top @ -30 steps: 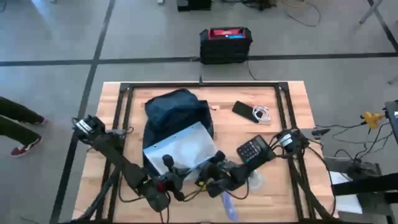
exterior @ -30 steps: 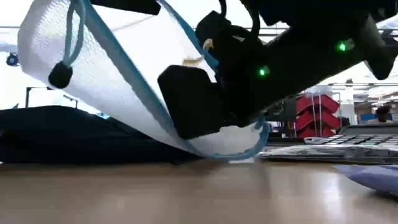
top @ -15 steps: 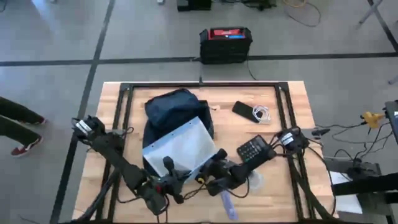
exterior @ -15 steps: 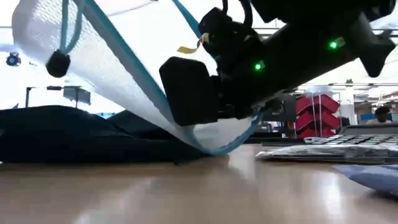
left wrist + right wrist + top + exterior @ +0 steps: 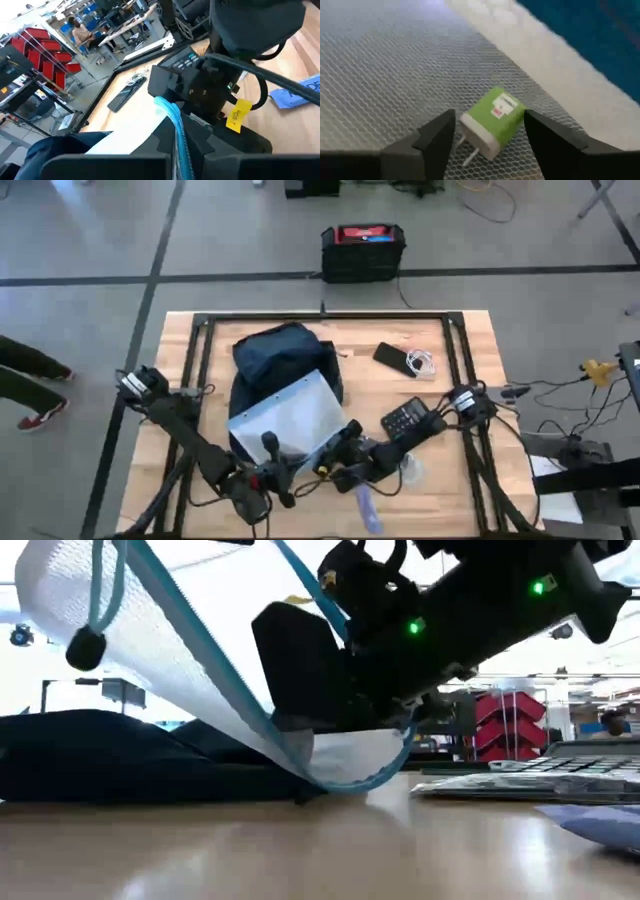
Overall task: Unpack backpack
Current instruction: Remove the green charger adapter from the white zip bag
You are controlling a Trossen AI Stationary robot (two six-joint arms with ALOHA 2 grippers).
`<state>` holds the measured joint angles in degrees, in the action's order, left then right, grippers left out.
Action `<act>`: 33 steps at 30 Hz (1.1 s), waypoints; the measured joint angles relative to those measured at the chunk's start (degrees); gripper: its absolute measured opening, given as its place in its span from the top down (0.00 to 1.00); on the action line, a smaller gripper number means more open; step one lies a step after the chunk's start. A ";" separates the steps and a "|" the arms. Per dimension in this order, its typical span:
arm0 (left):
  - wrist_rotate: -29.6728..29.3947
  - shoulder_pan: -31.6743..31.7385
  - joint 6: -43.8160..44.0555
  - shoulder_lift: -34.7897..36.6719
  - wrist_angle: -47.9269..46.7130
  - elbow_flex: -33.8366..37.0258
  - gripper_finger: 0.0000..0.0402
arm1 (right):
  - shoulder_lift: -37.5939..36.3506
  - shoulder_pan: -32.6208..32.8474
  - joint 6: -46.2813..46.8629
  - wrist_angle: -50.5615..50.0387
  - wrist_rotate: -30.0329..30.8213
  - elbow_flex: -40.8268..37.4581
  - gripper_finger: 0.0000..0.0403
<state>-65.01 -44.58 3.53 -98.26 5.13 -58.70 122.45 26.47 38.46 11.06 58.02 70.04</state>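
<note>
R gripper point(image 5: 487, 135) spread, astride green charger point(image 5: 492, 122) in mesh pouch point(image 5: 290, 420) | L gripper point(image 5: 268, 480) pinching pouch edge

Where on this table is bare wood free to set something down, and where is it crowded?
Free: the wood between the backpack and the phone, and the table's near right corner. A narrow strip lies left of the backpack. Crowded: the front middle, where the mesh pouch, both arms, the calculator and a blue packet meet.

White mesh pouch point(image 5: 290, 418) overlapping navy backpack point(image 5: 280, 358); calculator point(image 5: 407, 418) beside.
</note>
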 joint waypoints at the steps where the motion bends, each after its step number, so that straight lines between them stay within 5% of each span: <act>1: 0.00 0.03 0.00 0.00 -0.05 0.02 1.00 | -0.02 -0.10 0.25 0.01 -0.05 0.00 0.35; 8: -0.04 0.22 0.78 -0.09 -0.25 0.69 1.00 | 1.09 -2.01 5.92 -0.23 -1.99 0.17 0.31; 20: 0.00 -0.04 3.48 -0.07 0.04 1.84 1.00 | 1.31 -2.94 6.93 -2.25 -6.85 0.04 0.68; 33: 0.01 -0.02 4.29 -0.07 0.02 1.84 1.00 | 1.19 -2.86 3.54 -3.46 -8.29 0.04 0.69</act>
<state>-65.00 -44.60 7.82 -98.32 5.15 -56.86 123.64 23.61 41.99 7.60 49.73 70.08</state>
